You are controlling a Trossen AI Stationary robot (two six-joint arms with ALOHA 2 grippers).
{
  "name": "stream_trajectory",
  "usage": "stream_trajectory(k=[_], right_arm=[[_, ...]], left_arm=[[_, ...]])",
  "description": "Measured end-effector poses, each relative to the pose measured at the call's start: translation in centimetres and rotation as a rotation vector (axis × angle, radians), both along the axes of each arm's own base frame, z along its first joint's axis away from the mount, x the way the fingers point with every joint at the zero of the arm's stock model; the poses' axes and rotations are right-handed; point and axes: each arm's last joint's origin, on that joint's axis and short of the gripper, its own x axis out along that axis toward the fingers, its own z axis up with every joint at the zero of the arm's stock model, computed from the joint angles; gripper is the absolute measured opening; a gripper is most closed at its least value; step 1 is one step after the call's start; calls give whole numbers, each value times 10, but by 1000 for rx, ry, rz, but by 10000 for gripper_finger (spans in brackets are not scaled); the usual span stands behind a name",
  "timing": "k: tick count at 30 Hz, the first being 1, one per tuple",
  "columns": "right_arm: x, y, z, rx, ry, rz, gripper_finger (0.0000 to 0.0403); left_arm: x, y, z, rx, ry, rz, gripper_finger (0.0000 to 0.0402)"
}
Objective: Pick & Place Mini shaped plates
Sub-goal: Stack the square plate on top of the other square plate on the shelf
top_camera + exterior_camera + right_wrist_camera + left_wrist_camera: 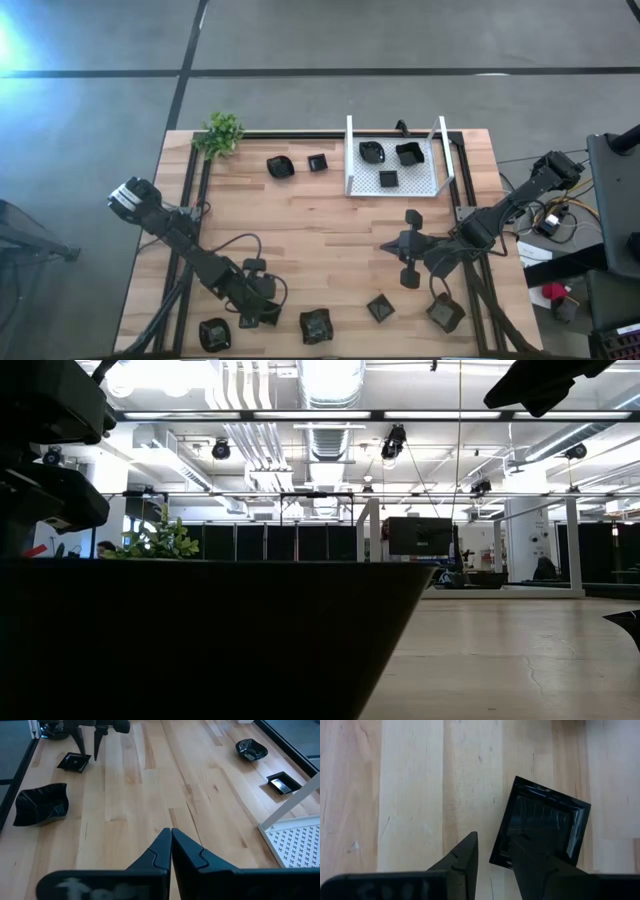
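Your left pincer (492, 865) stands part open at the counter's (320, 235) near left edge, one finger inside a square mini plate (542, 827) and one outside, while your right pincer (171, 847) hangs shut mid-counter, with three plates (390, 160) in the white tray (395, 182).

- Three glossy black plates (388, 155) sit in the tray around 1 o'clock.
- Two plates (281, 166) lie at 12.
- Perhaps five plates (316, 325) lie along 6, one square plate (540, 831) straddled at its rim by the left fingers (464, 862).
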Motion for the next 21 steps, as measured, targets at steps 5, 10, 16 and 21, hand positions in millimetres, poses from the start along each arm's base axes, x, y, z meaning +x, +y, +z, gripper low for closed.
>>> stream_trajectory(k=[5,10,16,21], right_arm=[[0,0,0,0,0,0,8],[0,0,-1,-2,2,0,8],[0,0,-1,-2,2,0,8],[0,0,-1,-2,2,0,8]], left_arm=[[0,0,0,-9,-2,5,106],[-1,1,-6,-38,-17,10,106],[-2,1,-7,-47,-14,11,105],[-2,0,-7,-62,-1,-1,87]])
